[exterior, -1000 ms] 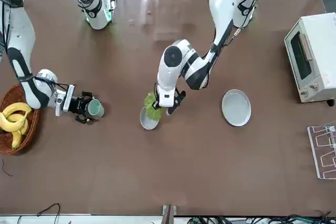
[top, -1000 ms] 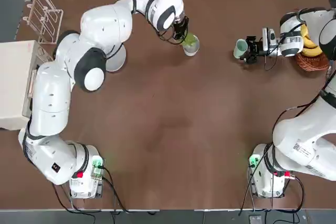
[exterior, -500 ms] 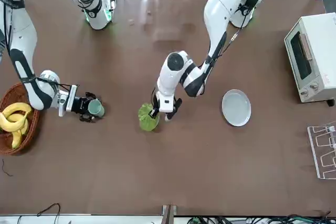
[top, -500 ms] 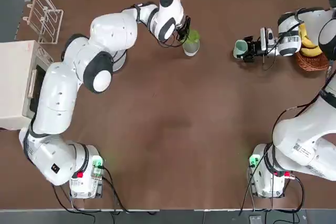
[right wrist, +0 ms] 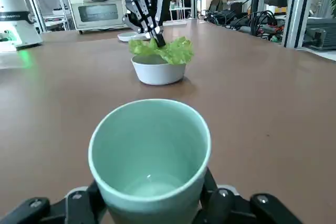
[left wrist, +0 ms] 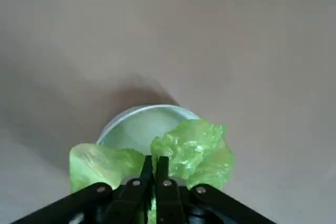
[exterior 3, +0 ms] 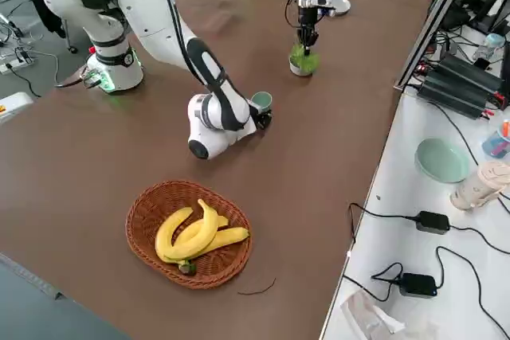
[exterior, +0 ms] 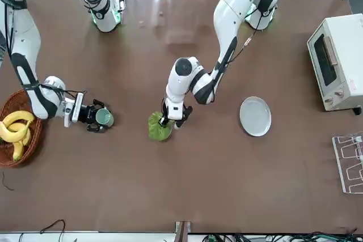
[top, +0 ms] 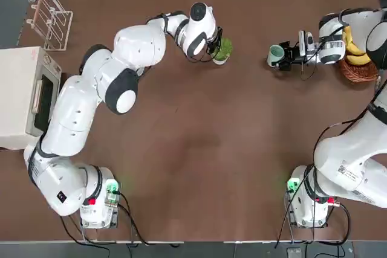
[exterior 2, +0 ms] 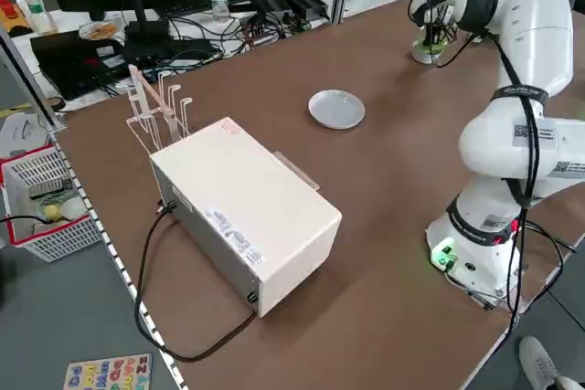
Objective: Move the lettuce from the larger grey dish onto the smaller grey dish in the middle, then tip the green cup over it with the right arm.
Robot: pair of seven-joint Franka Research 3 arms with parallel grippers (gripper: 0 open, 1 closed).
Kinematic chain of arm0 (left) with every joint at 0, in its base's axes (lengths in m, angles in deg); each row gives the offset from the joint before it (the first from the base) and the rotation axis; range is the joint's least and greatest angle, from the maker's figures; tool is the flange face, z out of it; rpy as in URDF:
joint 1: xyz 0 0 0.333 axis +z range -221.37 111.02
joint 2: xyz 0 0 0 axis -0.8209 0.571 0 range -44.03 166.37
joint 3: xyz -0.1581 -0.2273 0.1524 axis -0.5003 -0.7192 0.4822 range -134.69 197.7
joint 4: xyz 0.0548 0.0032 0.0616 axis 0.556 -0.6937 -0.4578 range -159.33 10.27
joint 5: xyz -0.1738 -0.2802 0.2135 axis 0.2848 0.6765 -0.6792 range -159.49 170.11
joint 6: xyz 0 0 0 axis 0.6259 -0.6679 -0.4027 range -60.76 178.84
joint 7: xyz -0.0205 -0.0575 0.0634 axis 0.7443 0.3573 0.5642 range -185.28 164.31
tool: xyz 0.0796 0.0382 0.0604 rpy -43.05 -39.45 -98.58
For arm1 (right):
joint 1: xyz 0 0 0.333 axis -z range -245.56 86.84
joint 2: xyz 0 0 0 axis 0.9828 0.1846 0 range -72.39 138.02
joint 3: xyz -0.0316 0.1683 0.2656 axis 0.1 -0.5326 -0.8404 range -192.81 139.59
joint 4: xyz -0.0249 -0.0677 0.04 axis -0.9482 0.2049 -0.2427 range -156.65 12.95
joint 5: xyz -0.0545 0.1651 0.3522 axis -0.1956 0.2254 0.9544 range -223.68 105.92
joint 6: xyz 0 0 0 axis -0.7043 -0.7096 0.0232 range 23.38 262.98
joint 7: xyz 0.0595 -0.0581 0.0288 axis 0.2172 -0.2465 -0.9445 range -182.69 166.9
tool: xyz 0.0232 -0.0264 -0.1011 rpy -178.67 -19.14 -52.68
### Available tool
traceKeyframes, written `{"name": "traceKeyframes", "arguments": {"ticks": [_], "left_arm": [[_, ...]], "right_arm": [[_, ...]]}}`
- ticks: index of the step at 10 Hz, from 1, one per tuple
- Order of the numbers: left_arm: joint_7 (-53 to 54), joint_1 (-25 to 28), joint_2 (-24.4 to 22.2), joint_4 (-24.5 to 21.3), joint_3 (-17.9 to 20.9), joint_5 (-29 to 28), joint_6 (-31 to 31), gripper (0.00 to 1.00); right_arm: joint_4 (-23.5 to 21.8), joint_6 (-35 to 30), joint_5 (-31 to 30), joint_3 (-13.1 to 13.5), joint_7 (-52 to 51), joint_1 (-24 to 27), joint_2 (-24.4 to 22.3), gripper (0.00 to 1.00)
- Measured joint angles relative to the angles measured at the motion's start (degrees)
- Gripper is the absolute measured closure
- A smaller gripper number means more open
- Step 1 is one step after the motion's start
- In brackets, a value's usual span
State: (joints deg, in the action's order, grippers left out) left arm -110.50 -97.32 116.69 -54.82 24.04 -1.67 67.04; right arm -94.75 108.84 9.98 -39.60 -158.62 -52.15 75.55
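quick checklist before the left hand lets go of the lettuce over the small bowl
1. Lettuce above the smaller grey dish: ok, it hangs just over the rim.
2. Left hand shut on the lettuce: ok.
3. Lettuce centred over the dish: cannot tell, leaves spread past the rim.
4. Larger grey dish emptied: ok.
5. Right hand grips the green cup: ok, fingers on both sides.
6. Cup apart from the dish: ok.

smaller grey dish [top: 220, 59] mostly under lettuce [top: 222, 47]
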Motion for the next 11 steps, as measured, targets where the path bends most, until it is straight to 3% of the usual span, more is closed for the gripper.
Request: {"name": "traceKeyframes", "arguments": {"ticks": [3,8,9,11], "left_arm": [[0.0,0.35,0.17,0.1,0.46,0.0,0.78,0.84],[0.02,1.91,0.03,1.55,0.67,0.0,1.02,0.09],[-0.02,2.65,-0.51,1.94,0.55,0.01,0.99,0.01],[0.07,5.3,-3.36,1.97,-0.4,0.01,-3.82,0.01]], "right_arm": [[0.66,0.1,1.83,-0.07,4.2,-1.87,-0.8,0.31],[1.17,4.5,6.21,-0.22,10.07,-7.72,-5.35,0.31],[1.18,6.09,6.51,-0.26,11.69,-9.22,-6.4,0.31],[1.23,9.84,7.39,-0.3,15.15,-12.13,-8.49,0.31]]}}
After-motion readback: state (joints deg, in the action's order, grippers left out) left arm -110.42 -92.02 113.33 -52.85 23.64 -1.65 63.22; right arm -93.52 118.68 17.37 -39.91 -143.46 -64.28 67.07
